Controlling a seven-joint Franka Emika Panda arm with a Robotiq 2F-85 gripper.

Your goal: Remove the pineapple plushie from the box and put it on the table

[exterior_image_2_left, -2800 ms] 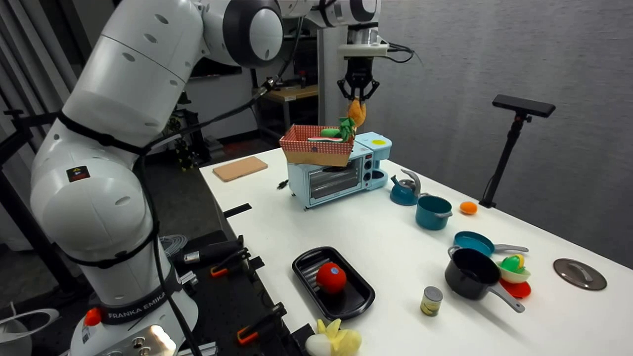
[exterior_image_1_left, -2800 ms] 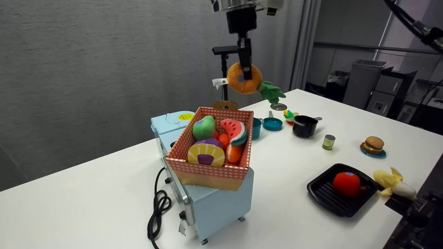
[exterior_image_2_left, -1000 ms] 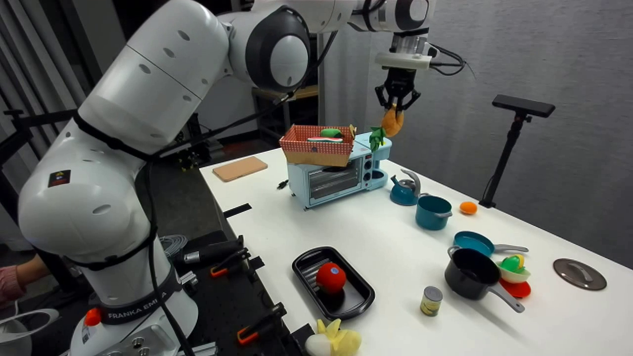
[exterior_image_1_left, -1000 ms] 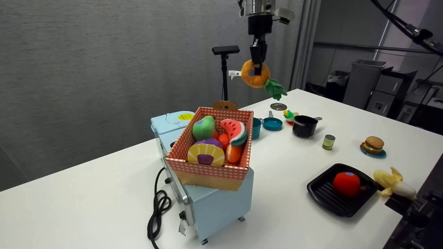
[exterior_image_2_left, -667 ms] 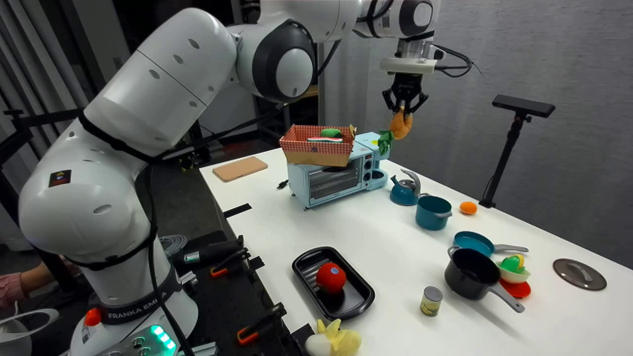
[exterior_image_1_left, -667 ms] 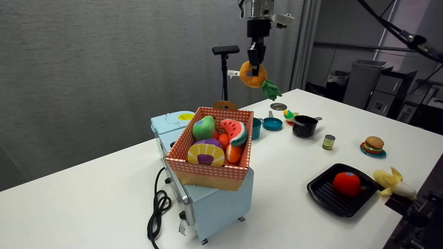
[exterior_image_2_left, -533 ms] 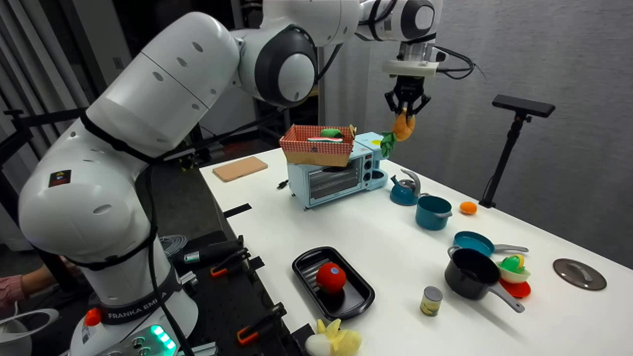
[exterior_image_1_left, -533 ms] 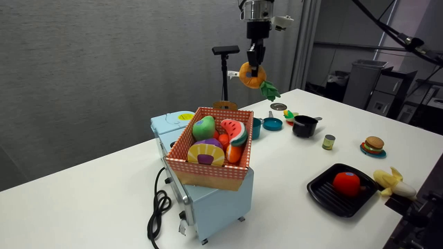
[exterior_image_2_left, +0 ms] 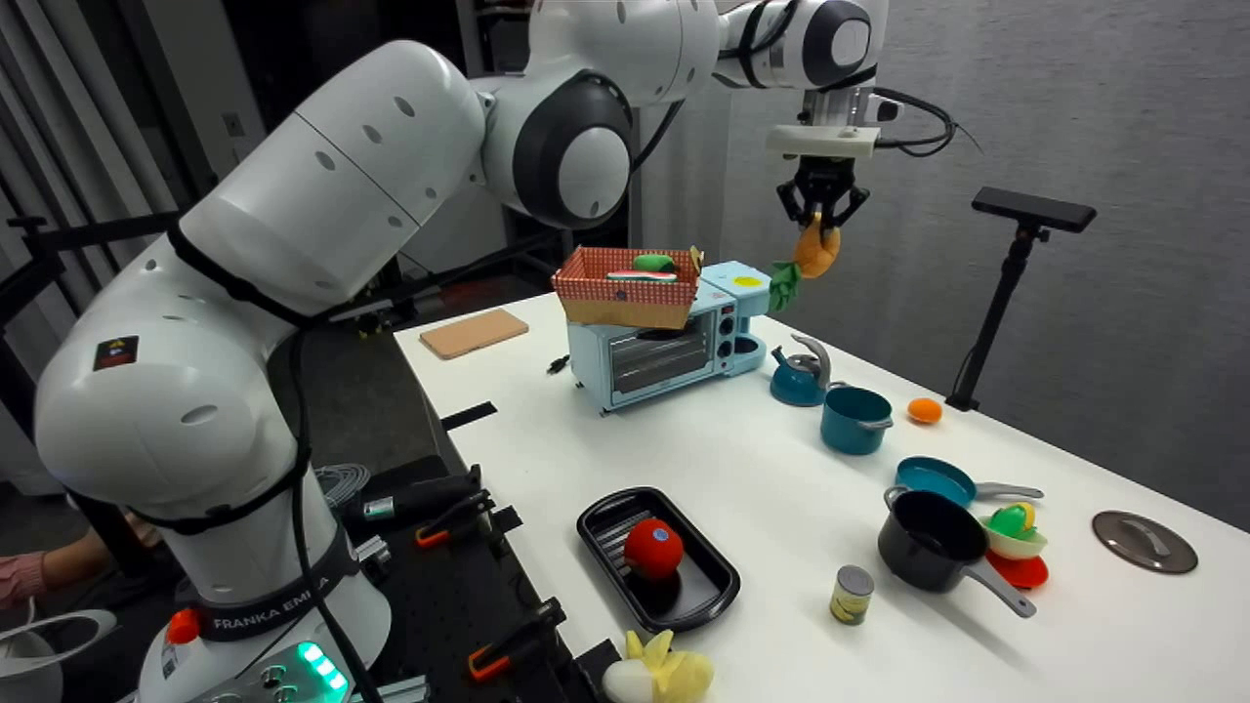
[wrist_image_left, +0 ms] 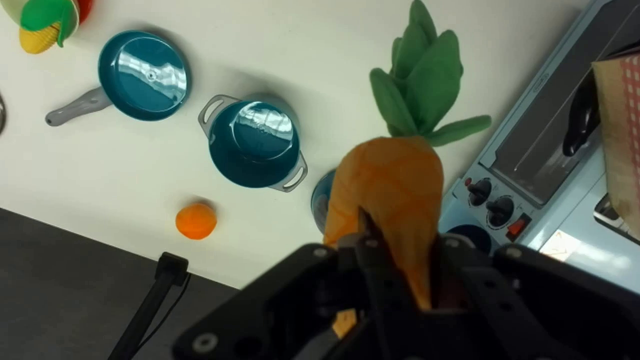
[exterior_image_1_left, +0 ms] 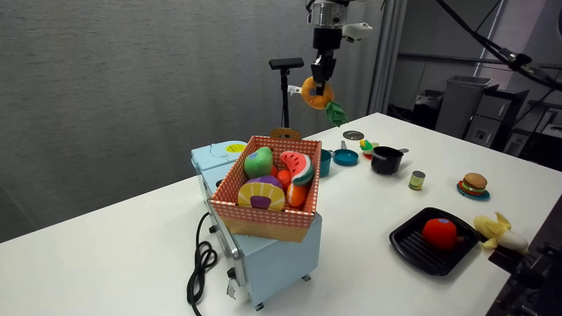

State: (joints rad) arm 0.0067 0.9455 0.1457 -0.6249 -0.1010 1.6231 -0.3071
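The pineapple plushie [exterior_image_1_left: 312, 97], an orange-yellow body with green leaves, hangs in the air beyond the box in an exterior view. It also shows in an exterior view [exterior_image_2_left: 814, 252] and in the wrist view [wrist_image_left: 395, 175], leaves pointing away from the gripper. My gripper [exterior_image_2_left: 822, 221] is shut on its body, which bulges between the fingers [wrist_image_left: 402, 245]. The red-checked box [exterior_image_1_left: 263, 216] sits on the light-blue toaster oven and holds several other plush fruits. In an exterior view the plushie is right of the box [exterior_image_2_left: 625, 310], off its rim. The white table [exterior_image_2_left: 742, 459] lies below.
Below and around the plushie are a teal kettle [exterior_image_2_left: 797, 383], a teal pot [wrist_image_left: 252, 145], an orange toy [wrist_image_left: 196, 221] and a teal pan [wrist_image_left: 144, 75]. The toaster oven [exterior_image_2_left: 645, 361] stands beside them. A camera stand [exterior_image_2_left: 1006, 293] rises behind the table edge.
My gripper has carried the plushie sideways, away from above the box and toward the kettle and pot. In the last half second it shifted slightly further. The box and table items have not moved.
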